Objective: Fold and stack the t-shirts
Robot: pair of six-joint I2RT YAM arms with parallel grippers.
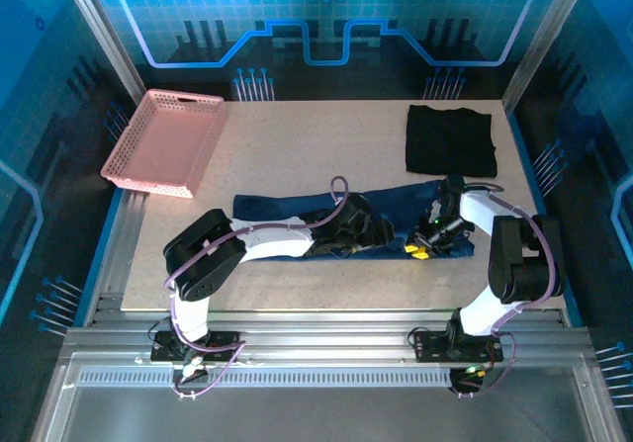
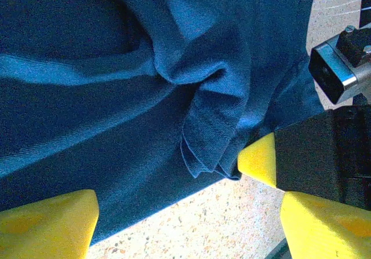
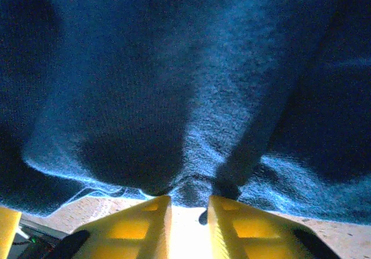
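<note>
Navy shirt (image 1: 282, 208) lies in a long band across the near table (image 1: 297, 140); right gripper (image 3: 190, 204) is closing at its hem; left gripper (image 2: 188, 212) spread wide over it; black shirt (image 1: 450, 138) folded by the far right edge; pink basket (image 1: 163, 145) far left, bare tabletop between.

On the table (image 1: 297, 145), the basket (image 1: 163, 145) is set at ten o'clock and the folded t-shirt (image 1: 450, 138) at two o'clock. The stretched-out t-shirt (image 1: 277, 208) is laid across the centre, with the left gripper (image 1: 381, 239) and the right gripper (image 1: 425, 239) placed at its five-o'clock edge.
</note>
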